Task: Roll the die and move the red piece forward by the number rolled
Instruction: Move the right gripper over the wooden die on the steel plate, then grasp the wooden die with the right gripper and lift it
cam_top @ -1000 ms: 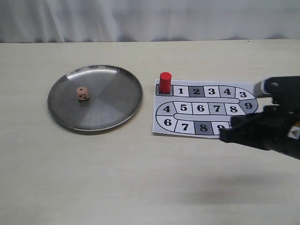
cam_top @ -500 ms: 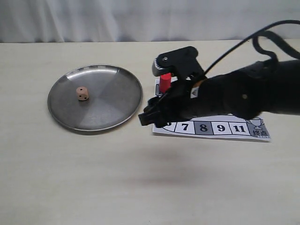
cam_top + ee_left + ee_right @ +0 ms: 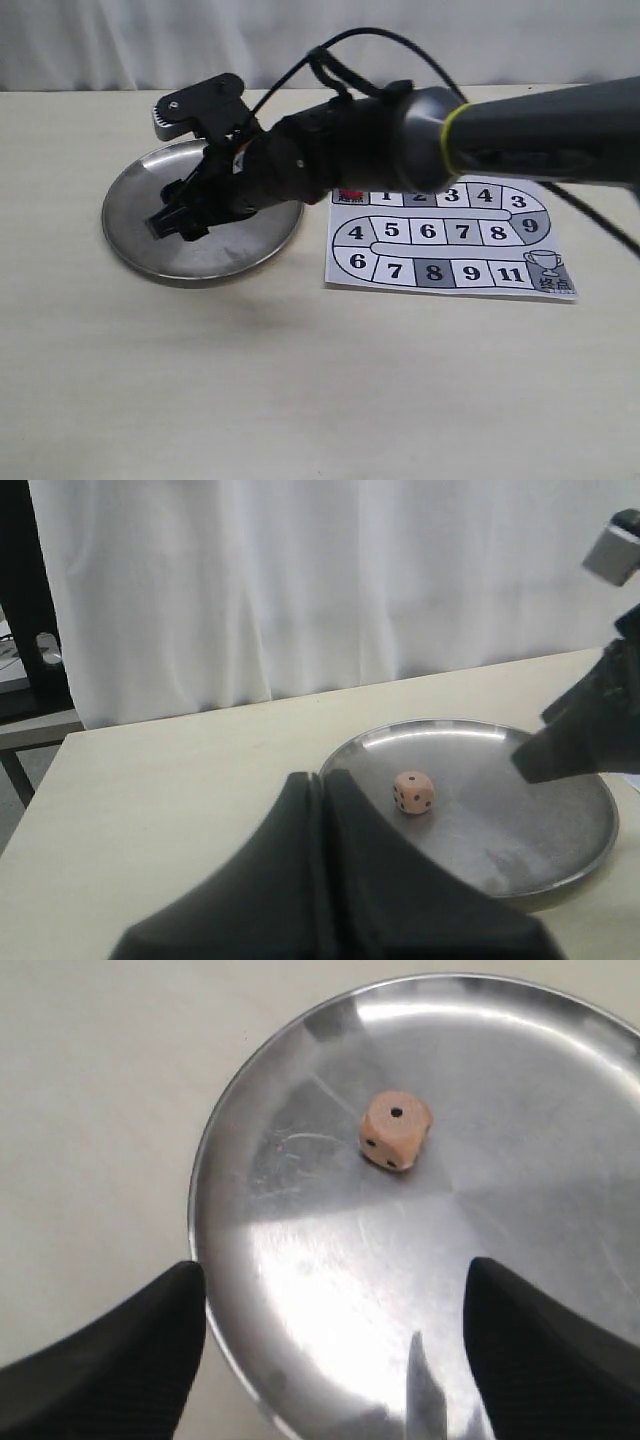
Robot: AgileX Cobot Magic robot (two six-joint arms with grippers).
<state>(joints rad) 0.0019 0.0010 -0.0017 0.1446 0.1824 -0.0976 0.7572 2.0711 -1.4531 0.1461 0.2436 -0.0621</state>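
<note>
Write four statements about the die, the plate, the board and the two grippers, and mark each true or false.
1. The die lies inside the metal plate. True.
2. The right gripper is shut on the die. False: it is open above the plate, and the die lies free, apart from both fingers.
3. The left gripper is shut with nothing held between its fingers. True.
4. The game board lies inside the plate. False: it lies flat on the table beside the plate.
</note>
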